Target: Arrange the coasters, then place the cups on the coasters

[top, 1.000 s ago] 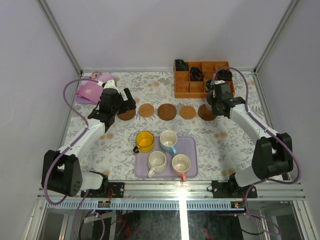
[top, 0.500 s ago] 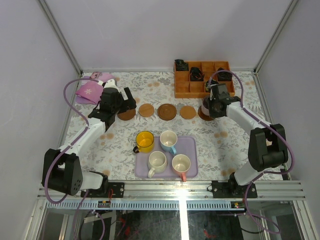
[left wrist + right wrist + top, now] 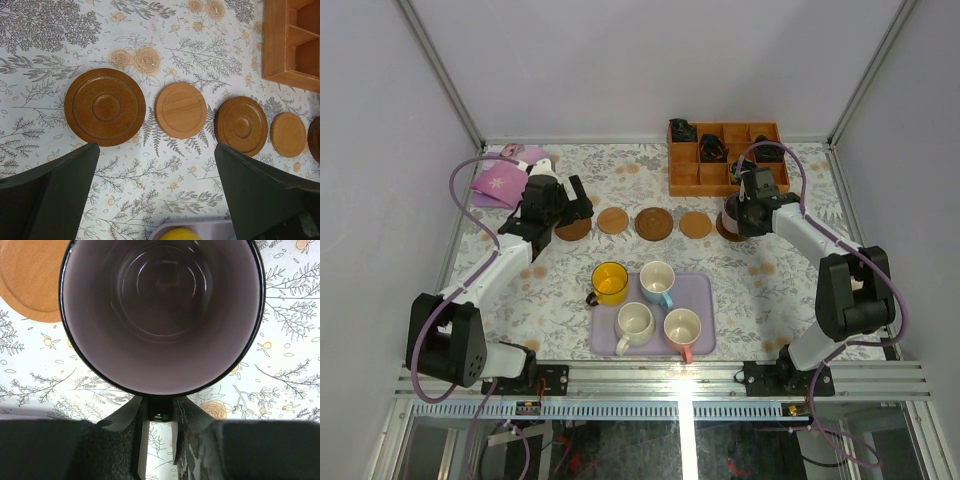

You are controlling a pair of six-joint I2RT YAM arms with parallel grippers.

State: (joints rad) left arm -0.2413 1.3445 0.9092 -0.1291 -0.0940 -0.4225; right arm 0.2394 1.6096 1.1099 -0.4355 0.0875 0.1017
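Observation:
Five brown coasters lie in a row; in the left wrist view I see a dark grooved coaster [image 3: 104,106], a tan coaster [image 3: 180,110], another dark one [image 3: 241,125] and a small tan one [image 3: 288,134]. My left gripper [image 3: 157,200] hangs open above the leftmost one. My right gripper [image 3: 161,412] is shut on the handle of the greyish-purple cup [image 3: 162,315], held over the rightmost coaster [image 3: 724,233]; whether it rests there is hidden. The yellow cup [image 3: 610,282], light blue cup [image 3: 657,280], cream cup [image 3: 634,324] and pink cup [image 3: 682,328] stand on the lavender tray [image 3: 703,297].
An orange-brown compartment box [image 3: 725,158] with dark items in some cells sits at the back right, close behind my right gripper. A pink cloth [image 3: 500,180] lies at the back left. The tablecloth has a floral print.
My right gripper has lowered the greyish-purple cup a little over the rightmost coaster. The left arm has hardly moved.

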